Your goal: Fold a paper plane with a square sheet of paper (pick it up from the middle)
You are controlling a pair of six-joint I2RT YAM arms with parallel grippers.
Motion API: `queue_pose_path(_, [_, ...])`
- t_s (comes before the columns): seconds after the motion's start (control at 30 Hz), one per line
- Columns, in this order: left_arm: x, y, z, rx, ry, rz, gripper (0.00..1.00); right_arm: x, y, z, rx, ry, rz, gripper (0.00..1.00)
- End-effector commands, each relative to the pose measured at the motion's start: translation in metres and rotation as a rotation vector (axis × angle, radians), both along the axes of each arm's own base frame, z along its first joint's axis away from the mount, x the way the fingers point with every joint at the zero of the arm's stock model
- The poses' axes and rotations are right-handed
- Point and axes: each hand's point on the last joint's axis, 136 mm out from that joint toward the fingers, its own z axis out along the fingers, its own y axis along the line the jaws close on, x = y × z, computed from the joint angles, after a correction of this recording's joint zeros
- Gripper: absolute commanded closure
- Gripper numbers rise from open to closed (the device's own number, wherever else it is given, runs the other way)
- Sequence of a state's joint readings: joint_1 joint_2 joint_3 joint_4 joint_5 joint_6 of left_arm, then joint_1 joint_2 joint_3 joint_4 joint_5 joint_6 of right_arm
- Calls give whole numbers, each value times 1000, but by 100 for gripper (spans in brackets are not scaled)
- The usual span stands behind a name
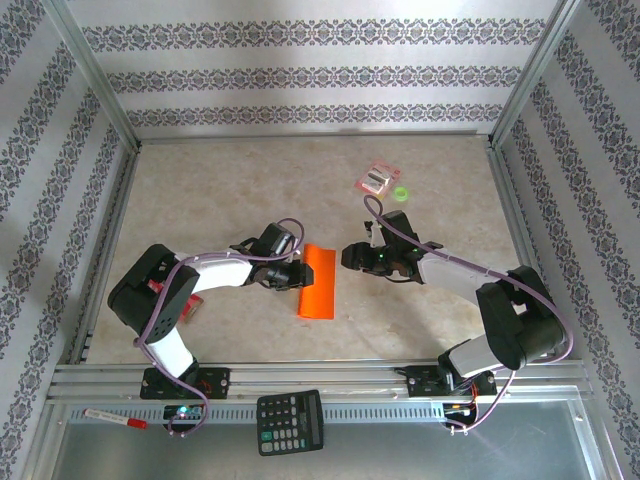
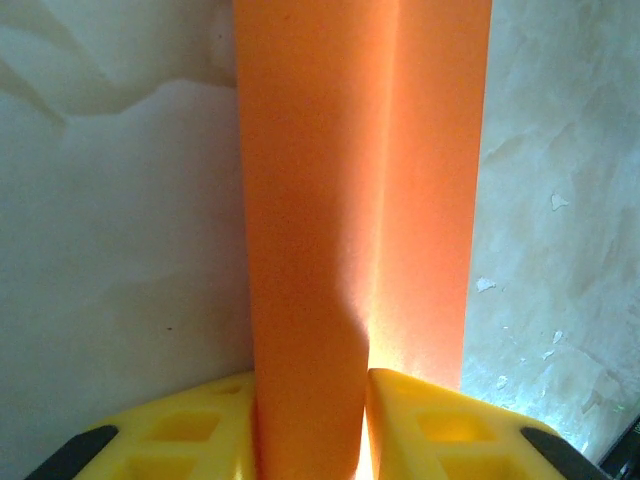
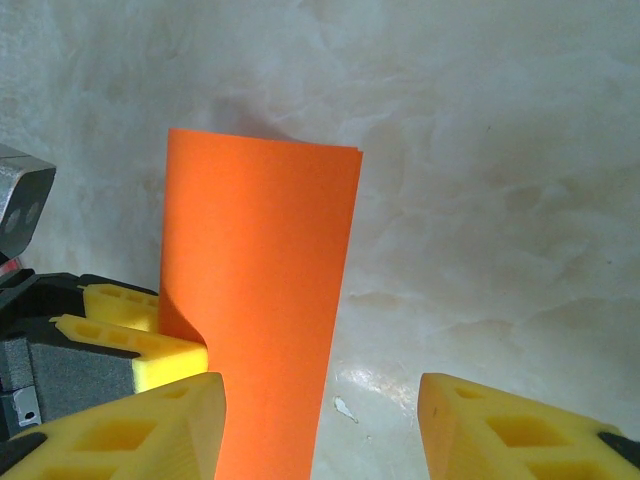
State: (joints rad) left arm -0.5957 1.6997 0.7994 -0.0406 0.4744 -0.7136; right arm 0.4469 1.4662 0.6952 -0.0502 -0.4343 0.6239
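Observation:
The square sheet of paper [image 1: 318, 283] is bright orange and folded in half into a long narrow rectangle at the table's middle; no pointed paper plane shape shows. My left gripper [image 1: 296, 272] is part open at its left long edge. In the left wrist view the sheet [image 2: 350, 200] rises between the yellow fingers of that gripper [image 2: 312, 382], with a crease line down it. My right gripper [image 1: 350, 255] hangs open just right of the sheet. In the right wrist view the sheet [image 3: 255, 300] lies in front of that gripper's [image 3: 320, 392] left finger, and the left gripper's fingers [image 3: 130, 345] stand part open at its left side.
A small pink-red packet [image 1: 378, 178] and a green ring [image 1: 400, 192] lie at the back right. A black calculator [image 1: 290, 421] and a red-white pen [image 1: 115, 417] rest on the metal shelf near the arm bases. Patterned walls and rails enclose the table.

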Motion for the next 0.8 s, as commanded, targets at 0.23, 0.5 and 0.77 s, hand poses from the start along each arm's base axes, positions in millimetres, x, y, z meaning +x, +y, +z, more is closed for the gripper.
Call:
queue_pose_path(0.23, [-6,13,-26,106,30,-1,68,-2,-3,0,-7,-4,-1,47])
queue_pose_path(0.5, [-6,16,-28,121,32,-1,68,-3,-3,0,-6,-2,1,48])
queue_pose_path(0.77, [-6,17,-29,126,30,3,68,-3,-2,1,-4,-4,2,48])
